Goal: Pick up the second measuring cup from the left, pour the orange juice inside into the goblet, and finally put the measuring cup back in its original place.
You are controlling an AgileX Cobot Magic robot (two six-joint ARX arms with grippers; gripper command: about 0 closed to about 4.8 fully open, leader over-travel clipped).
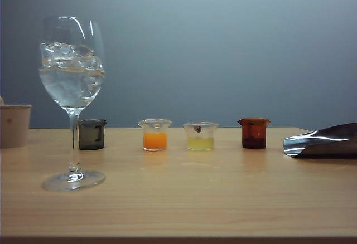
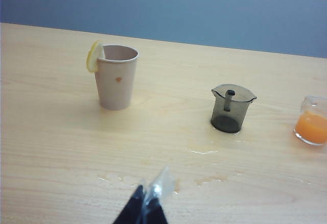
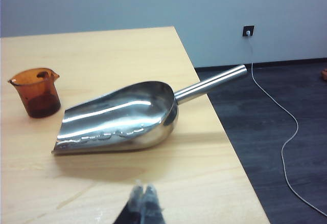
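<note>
The second measuring cup (image 1: 155, 135), small and clear, stands upright on the wood table with orange juice (image 1: 155, 140) filling its lower half. The left wrist view catches the measuring cup (image 2: 312, 127) at the frame's edge. The goblet (image 1: 72, 88), tall, stemmed and holding ice cubes, stands to the cup's left and nearer the front. Neither gripper appears in the exterior view. My left gripper (image 2: 150, 191) hangs shut and empty over the table, well short of the cups. My right gripper (image 3: 143, 191) is likewise shut and empty, near the table's right end.
A smoky grey cup (image 1: 91, 134), a clear cup of pale yellow liquid (image 1: 200, 136) and an amber cup (image 1: 254, 133) share the row. A paper cup (image 2: 116, 76) with a lemon slice stands far left. A steel scoop (image 3: 122, 119) lies by the right table edge (image 3: 219, 132). Wet patches (image 2: 204, 152) mark the wood.
</note>
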